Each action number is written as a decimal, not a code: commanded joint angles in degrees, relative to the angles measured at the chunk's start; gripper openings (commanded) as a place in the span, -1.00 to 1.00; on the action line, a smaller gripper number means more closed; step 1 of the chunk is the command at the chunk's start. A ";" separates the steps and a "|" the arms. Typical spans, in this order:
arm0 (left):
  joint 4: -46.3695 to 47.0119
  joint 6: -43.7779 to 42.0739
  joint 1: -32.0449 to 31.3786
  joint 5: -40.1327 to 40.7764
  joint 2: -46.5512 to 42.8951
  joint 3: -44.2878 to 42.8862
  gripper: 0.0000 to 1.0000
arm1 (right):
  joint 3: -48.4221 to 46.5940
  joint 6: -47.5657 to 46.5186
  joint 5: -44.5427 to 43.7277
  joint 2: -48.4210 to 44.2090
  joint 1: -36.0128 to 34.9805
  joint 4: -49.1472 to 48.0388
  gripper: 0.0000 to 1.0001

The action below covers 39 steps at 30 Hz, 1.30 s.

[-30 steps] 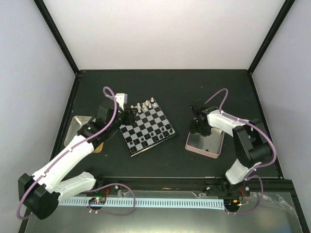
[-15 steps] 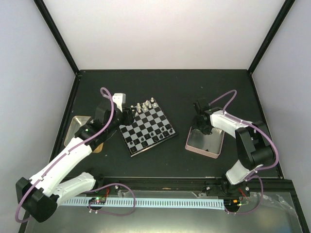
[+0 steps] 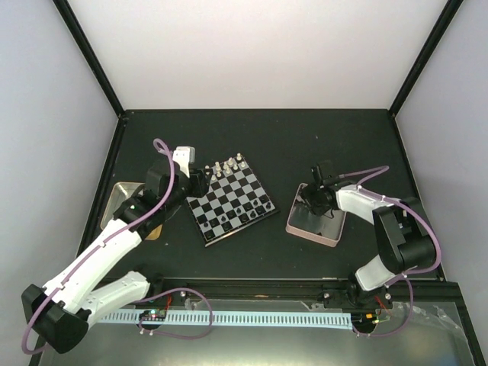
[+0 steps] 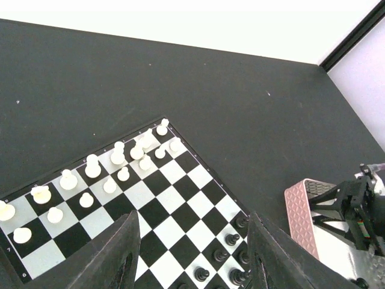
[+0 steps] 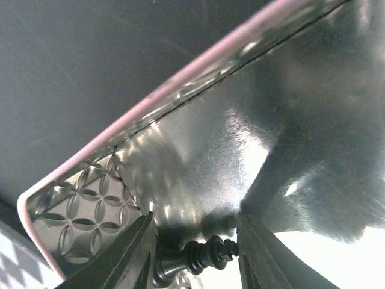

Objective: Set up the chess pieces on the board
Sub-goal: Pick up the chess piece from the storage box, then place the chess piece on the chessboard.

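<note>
Black chess piece (image 5: 207, 253) sideways between fingers of right hand (image 5: 194, 264)

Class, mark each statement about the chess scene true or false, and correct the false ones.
1. White pieces stand along one edge of the board. True.
2. The left gripper holds a white piece. False: it is open, and nothing is between its fingers.
3. At the right gripper, a black piece lies between the fingers, in the pink-rimmed tray. True.
4. The pink-rimmed tray lies left of the board. False: it lies to the board's right.
</note>
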<state>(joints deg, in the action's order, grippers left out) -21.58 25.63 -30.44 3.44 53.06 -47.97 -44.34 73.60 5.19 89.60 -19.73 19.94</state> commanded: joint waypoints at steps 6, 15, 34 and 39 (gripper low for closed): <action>-1.37 -1.01 0.30 0.95 -2.25 -0.91 0.01 | 4.20 10.53 3.14 2.39 -0.14 -5.48 -0.53; -1.05 -0.87 0.36 0.12 -2.18 -0.60 0.02 | 1.91 4.95 -4.23 -2.11 -0.14 -1.12 -0.86; 7.87 3.15 -2.92 -33.03 18.03 -1.77 0.26 | 1.01 -9.57 10.50 -17.31 -4.54 -5.73 -0.96; 14.76 5.78 -4.83 -36.65 21.52 0.20 0.34 | 0.85 -10.31 16.24 -18.91 -5.50 -7.76 -0.97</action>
<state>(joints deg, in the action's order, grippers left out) -14.74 28.58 -34.00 -26.94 73.23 -47.72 -42.70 64.58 14.87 72.42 -24.58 15.38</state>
